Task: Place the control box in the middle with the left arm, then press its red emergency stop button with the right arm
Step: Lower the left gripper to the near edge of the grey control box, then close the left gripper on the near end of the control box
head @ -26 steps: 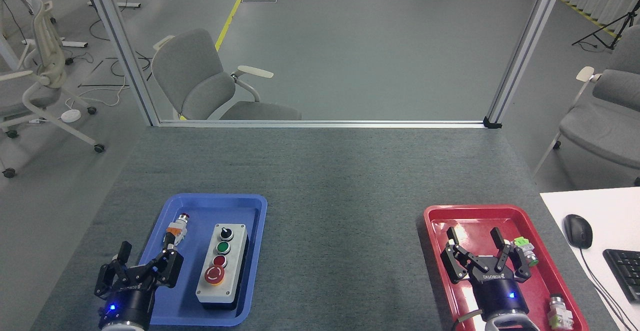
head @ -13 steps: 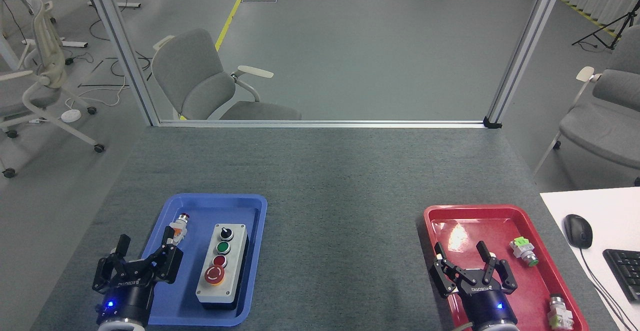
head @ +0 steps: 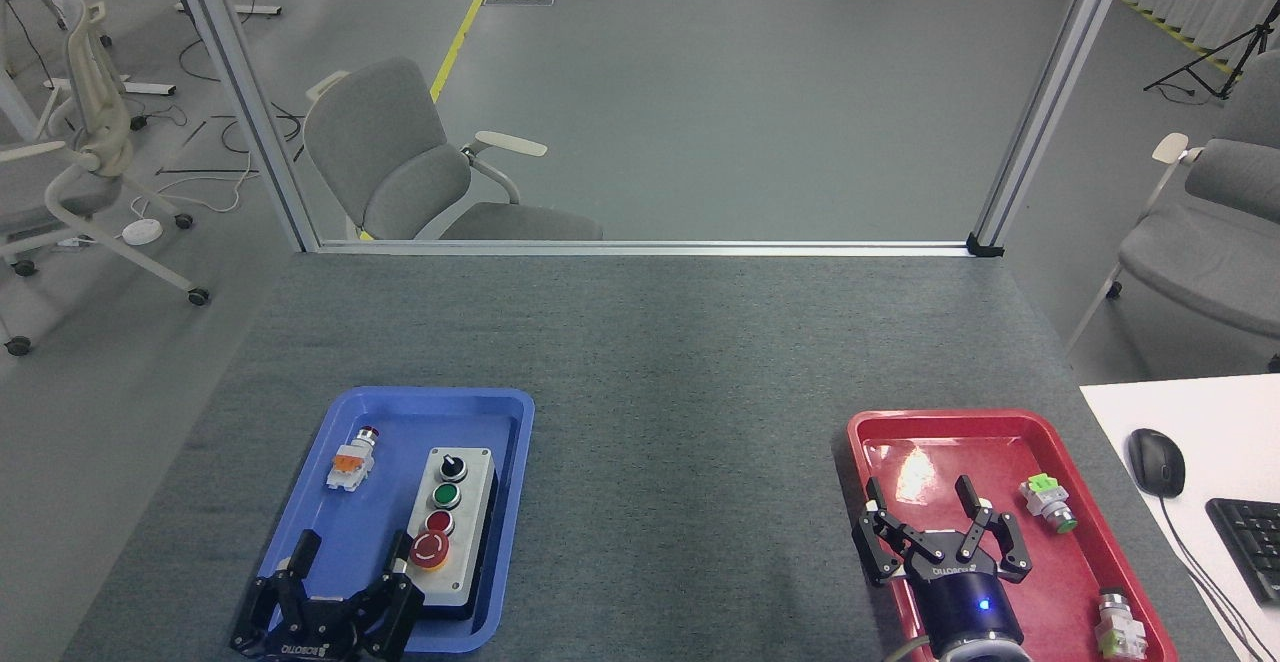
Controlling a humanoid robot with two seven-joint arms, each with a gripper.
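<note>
Inside the blue tray (head: 500, 412) at 7 o'clock on the worktop (head: 680, 362) lies the control box (head: 448, 532), its red emergency stop button (head: 429, 549) at the near end. Left gripper (head: 352, 567) hovers at the box's 8 o'clock, fingers released and grasping nothing. Right gripper (head: 922, 512) hangs over the red tray (head: 1040, 432) at 5 o'clock, fingers also spread.

The left hand (head: 348, 562) hides the control box's (head: 452, 517) 7 o'clock corner; both arms and the keyboard (head: 1250, 542) are cropped.
</note>
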